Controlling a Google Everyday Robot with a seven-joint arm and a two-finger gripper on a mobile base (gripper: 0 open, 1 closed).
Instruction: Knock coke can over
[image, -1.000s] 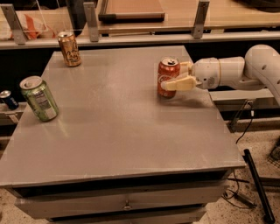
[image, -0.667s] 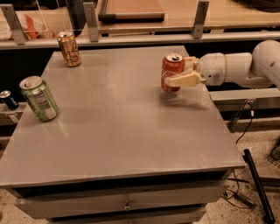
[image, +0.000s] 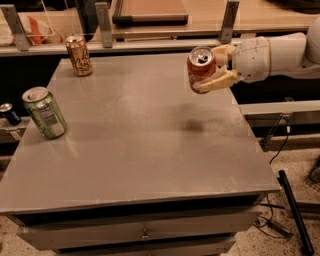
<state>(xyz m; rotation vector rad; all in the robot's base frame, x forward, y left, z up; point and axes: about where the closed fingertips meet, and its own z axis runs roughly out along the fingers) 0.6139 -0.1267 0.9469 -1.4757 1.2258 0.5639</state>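
The coke can, red-orange with a silver top, hangs tilted in the air above the right part of the grey table; its shadow lies on the tabletop below. My gripper reaches in from the right on a white arm and is shut on the can, one cream finger behind its top and the other along its lower side.
A gold-brown can stands at the table's far left corner. A green can stands tilted-looking near the left edge. A small dark can sits off the table to the left. A shelf rail with posts runs behind the table.
The gripper has lifted the coke can off the tabletop and carried it up and slightly back; the can was standing on the table a second ago. The other cans have not moved.
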